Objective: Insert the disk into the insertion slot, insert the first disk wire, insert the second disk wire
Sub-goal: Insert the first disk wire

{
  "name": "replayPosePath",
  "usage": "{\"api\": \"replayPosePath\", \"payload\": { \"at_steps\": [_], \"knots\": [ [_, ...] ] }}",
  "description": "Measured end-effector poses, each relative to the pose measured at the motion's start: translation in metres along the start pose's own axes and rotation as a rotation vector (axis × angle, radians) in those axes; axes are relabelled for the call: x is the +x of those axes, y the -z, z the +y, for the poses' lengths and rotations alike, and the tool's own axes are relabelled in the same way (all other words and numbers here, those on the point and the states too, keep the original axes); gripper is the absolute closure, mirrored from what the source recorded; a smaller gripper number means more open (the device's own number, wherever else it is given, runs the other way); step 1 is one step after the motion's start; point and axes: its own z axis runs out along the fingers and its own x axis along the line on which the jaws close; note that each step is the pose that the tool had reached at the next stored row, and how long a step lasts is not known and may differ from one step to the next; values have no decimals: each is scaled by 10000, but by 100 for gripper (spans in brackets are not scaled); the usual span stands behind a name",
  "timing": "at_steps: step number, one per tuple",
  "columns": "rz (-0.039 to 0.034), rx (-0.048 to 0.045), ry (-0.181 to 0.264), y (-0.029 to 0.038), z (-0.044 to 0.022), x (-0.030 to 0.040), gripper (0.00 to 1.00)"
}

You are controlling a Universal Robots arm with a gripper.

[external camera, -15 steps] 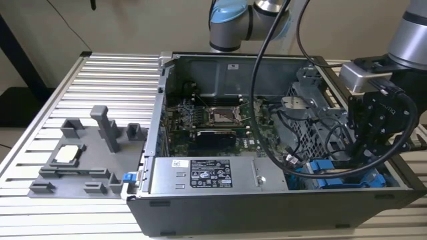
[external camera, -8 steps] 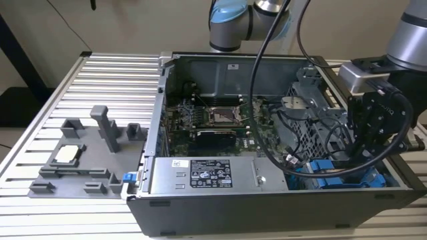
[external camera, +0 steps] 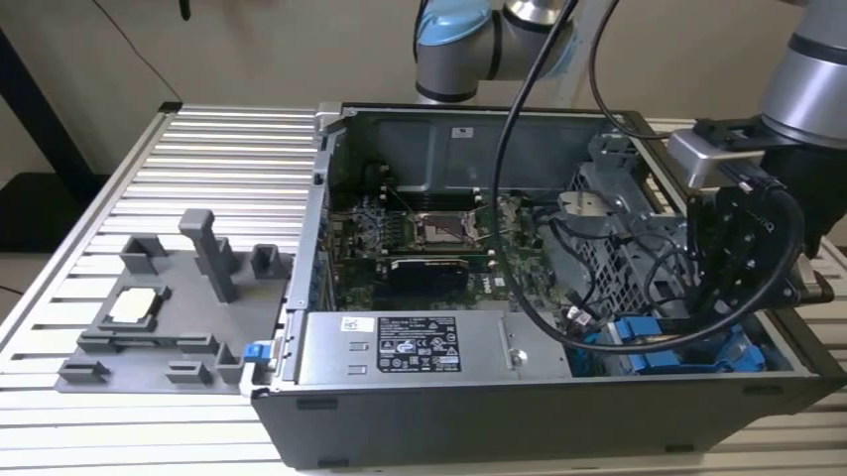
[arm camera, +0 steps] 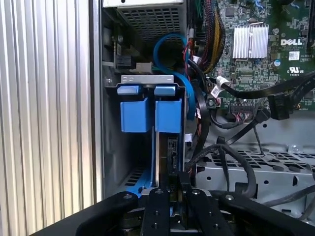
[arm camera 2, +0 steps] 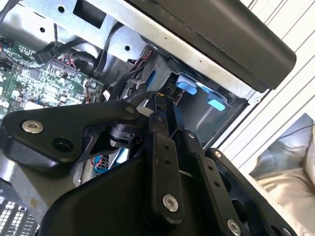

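Fingers [arm camera 2: 163, 142] were nearly closed, pinching thin dark piece, identity unclear. Disk [arm camera: 170, 118] sat seated in insertion slot [arm camera: 142, 78], beside second blue carrier [arm camera: 133, 115]. Wire step judged in hand; it demanded square alignment with disk's port.

The disk [arm camera: 170, 115] sits in the insertion slot [arm camera: 147, 78].

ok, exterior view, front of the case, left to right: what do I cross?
Grey fixture plate → silver power-supply box → blue drive carriers.
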Motion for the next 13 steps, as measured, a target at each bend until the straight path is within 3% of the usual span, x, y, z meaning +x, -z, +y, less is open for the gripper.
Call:
{"api": "replayPosePath", "payload": {
  "at_steps": [7, 8, 10, 13],
  "knots": [
    [-20, -2, -1, -13, 1, -2, 80],
    [-16, -2, -1, -7, 1, -1, 73],
    [-15, -2, -2, 48, -2, 6, 73],
    [-10, -2, -2, 183, -6, 26, 73]
  ]
}}
